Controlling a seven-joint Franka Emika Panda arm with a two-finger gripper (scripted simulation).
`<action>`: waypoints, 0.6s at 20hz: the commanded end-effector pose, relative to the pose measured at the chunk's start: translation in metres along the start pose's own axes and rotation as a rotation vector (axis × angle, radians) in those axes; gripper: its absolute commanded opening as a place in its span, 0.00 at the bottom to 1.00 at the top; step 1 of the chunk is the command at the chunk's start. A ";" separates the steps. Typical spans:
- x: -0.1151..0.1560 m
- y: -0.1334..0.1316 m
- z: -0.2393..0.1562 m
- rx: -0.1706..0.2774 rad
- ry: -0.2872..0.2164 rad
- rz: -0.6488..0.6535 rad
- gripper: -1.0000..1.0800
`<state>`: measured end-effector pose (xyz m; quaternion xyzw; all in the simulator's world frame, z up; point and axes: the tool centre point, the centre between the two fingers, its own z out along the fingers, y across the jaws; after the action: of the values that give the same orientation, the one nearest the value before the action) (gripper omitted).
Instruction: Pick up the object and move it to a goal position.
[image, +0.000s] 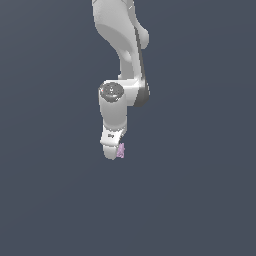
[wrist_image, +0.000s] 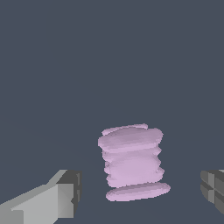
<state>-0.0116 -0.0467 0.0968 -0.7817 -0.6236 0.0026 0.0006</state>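
1. Pale pink-purple was the only colour I saw against the flat slate-grey ground (image: 45, 200) in the exterior view: one small lumpy object (image: 120, 150), showing just at the exterior view's right edge of the gripper (image: 111, 151) tip. I counted one white arm (image: 122, 55) there, reaching down from the top of the view, with one round joint cap facing the camera. From that angle the fingers were hidden behind the hand's body, so I could not read their spacing.

2. On the wrist view I counted one object (wrist_image: 132, 162) and two fingers, one pale grey with a dark pad (wrist_image: 57, 201) and one darker ribbed one at the picture's edge (wrist_image: 213, 190). The gripper (wrist_image: 142, 194) was spread wide, far wider than the block, with clear grey ground showing between each finger and the block. Neither pad touched it, so I had hold of nothing. The block looked like a bumpy stack of ridged layers standing upright between the two fingers, with a flattish disc-like layer at one end. I could not tell whether it rested on the ground.
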 end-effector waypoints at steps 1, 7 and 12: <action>-0.002 0.000 0.002 -0.001 0.001 -0.048 0.96; -0.004 0.001 0.004 -0.004 0.003 -0.120 0.96; -0.005 0.001 0.005 -0.004 0.003 -0.143 0.96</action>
<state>-0.0117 -0.0517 0.0920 -0.7374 -0.6755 0.0002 0.0001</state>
